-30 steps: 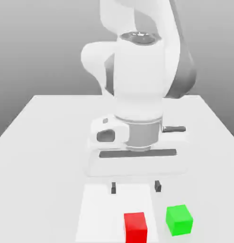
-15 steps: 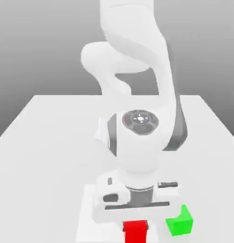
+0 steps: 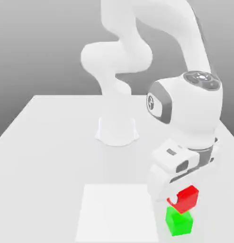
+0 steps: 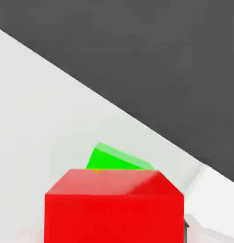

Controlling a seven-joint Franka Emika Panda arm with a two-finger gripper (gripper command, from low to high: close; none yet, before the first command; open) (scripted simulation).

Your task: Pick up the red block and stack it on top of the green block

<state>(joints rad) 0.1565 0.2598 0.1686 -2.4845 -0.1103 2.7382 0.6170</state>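
Gripping the red block (image 3: pixel 185 198), the robot's gripper (image 3: pixel 181 199) hangs low over the near edge of the white table (image 3: pixel 52 142), toward the exterior view's right. Its fingers are closed narrowly on the cube. The red block is off the table, tilted a little, and sits directly above the green block (image 3: pixel 178 222). The red cube's lower edge looks to be at, or just above, the green cube's top face; whether they touch cannot be told.

The green block rests on the table near its near edge, just off the exterior view's right side of a paler square patch (image 3: pixel 116 213) marked on the table.

In the hand view, the red block (image 4: pixel 114 209) is close in front of the camera, and a wedge of the green block (image 4: pixel 114 159) shows just past its top edge, with the pale table (image 4: pixel 43 118) around them and a dark background beyond the table edge.

Half a second ago the gripper was lower and nearer the middle of the near edge, closed around the red block while it stood on the paler patch, beside the green block. One second ago the hand hovered higher with its fingers apart, and both cubes sat side by side on the table. Since then the red block has been lifted and carried toward the exterior view's right, over the green one. The green block has stayed in place.
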